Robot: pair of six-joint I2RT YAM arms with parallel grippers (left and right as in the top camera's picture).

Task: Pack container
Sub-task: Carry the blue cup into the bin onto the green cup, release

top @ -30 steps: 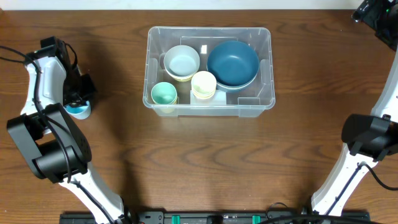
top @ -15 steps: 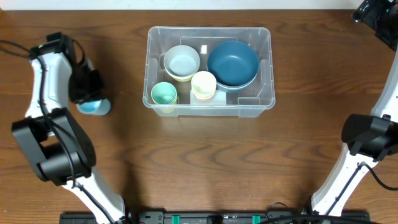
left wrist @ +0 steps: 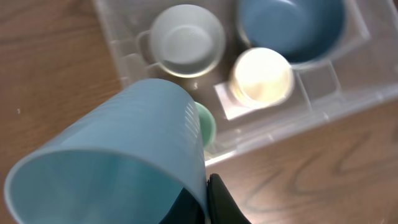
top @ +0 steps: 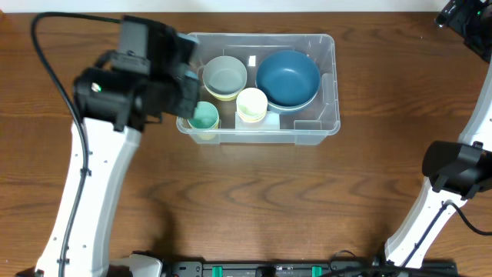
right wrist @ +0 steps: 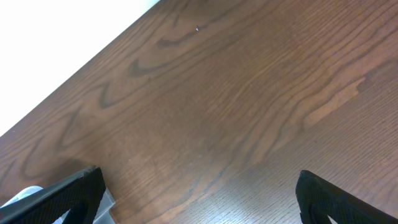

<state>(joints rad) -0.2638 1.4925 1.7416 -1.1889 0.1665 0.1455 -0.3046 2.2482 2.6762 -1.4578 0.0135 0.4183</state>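
The container (top: 261, 35), a clear plastic bin, stands at the table's back middle. It holds a dark blue bowl (top: 287, 78), a pale handled mug (top: 224, 77), a cream cup (top: 251, 104) and a green cup (top: 204, 117). My left arm (top: 146, 73) hangs raised over the bin's left edge and hides its own gripper from above. In the left wrist view my left gripper (left wrist: 206, 202) is shut on the rim of a light blue cup (left wrist: 124, 149), tilted on its side above the green cup (left wrist: 207, 124) and the bin's near wall (left wrist: 121, 46). My right gripper (right wrist: 199, 199) stands open over bare wood.
The right arm (top: 461, 19) reaches in at the far right corner, away from the bin. Its base (top: 453, 169) stands at the front edge, right of the middle. Brown wood tabletop (top: 254, 200) runs around the bin on all sides.
My left arm has lifted the light blue cup off the table at the far left and swung it right, up to the bin's left edge. The right arm has not moved.
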